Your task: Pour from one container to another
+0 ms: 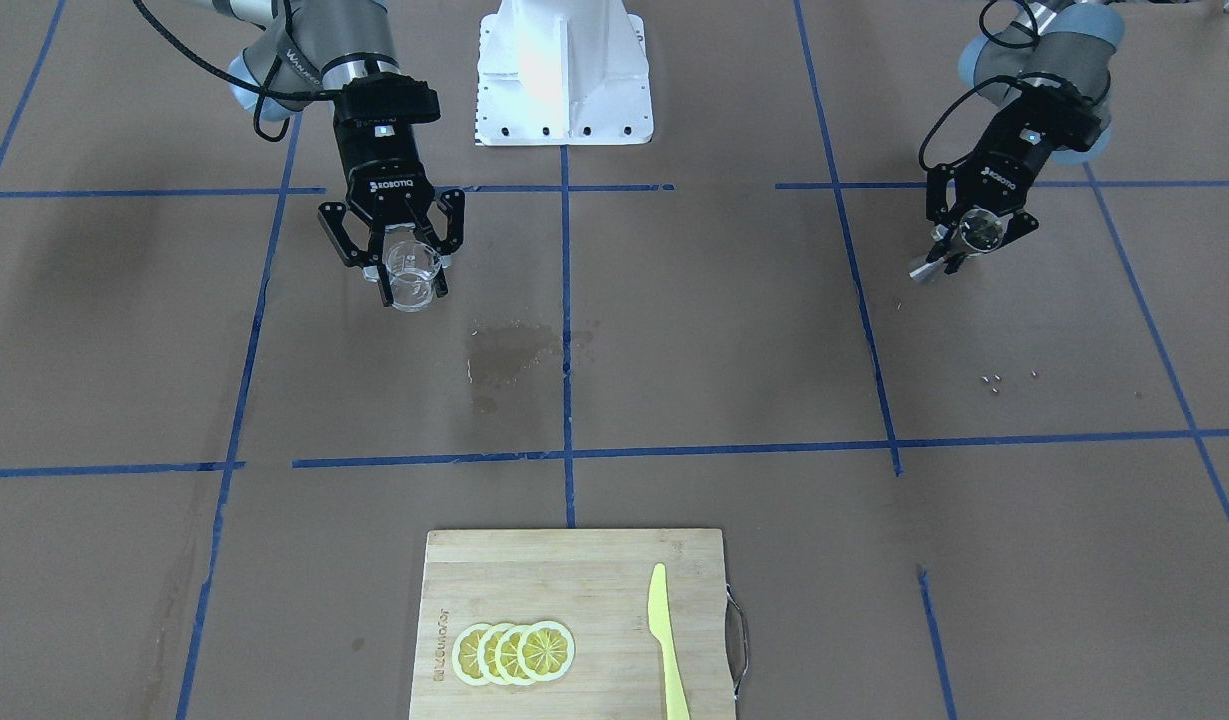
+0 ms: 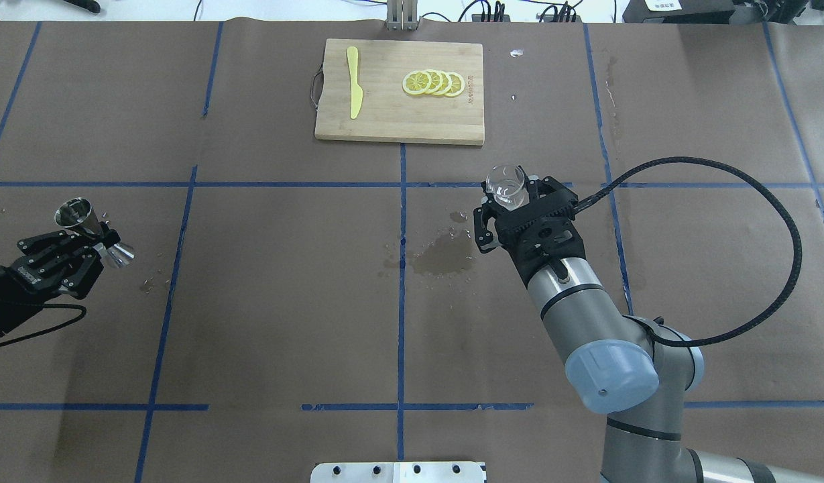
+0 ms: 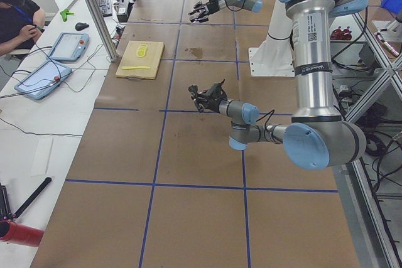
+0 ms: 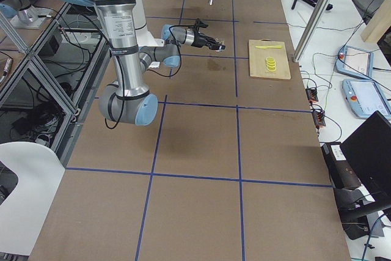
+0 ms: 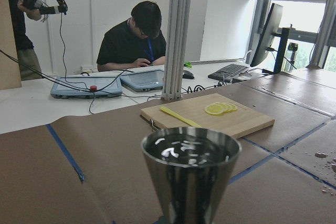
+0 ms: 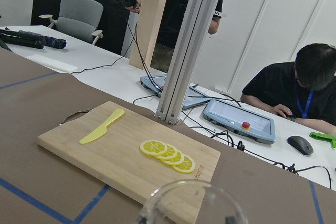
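Bench (image 2: 284,322) bears wet patch (image 2: 445,258) at centre; right hand (image 2: 509,201) clamped round clear cup (image 2: 507,184), right of centre, seemingly lifted; cup light, slick, likely brittle, so gentle squeeze on wall; left hand (image 2: 98,239) clamped on steel jigger (image 2: 75,213) at waist, far left; jigger stiff, slippery; only left wrist view shows liquid inside.

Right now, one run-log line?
left end effector: grips jigger | right end effector: grips cup | far apart | no pour yet
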